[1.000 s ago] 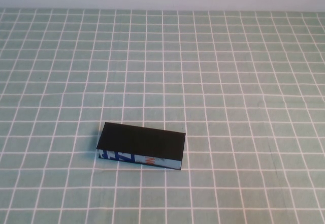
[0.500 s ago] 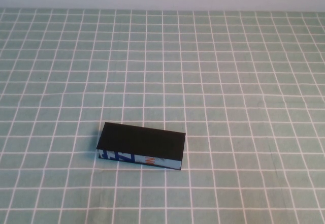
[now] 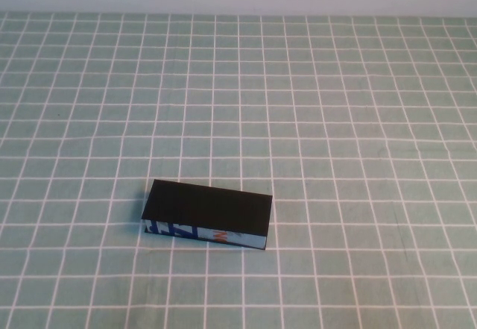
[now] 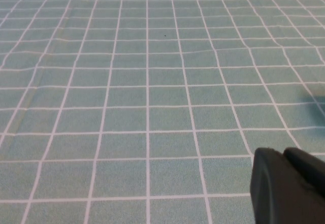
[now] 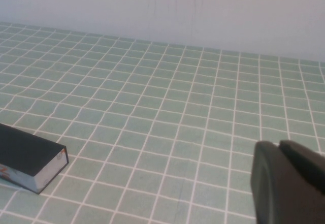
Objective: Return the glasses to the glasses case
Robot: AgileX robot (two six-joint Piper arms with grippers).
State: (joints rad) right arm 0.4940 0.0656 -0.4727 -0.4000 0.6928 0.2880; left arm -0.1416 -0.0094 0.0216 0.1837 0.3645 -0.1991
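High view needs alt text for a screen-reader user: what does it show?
A closed black glasses case lies alone on a green, white-gridded tablecloth, near the front and left of centre, its white-and-blue patterned side facing the camera. No glasses are visible, and neither the left tool nor the right tool appears in this view.

Open cloth [image 3: 335, 120] around closed glasses case [image 3: 207, 208]

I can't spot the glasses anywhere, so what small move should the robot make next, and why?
Probably none beyond keeping both arms parked. The glasses case lies lid-down on the table, no glasses show, and the left gripper and right gripper are clear of it.
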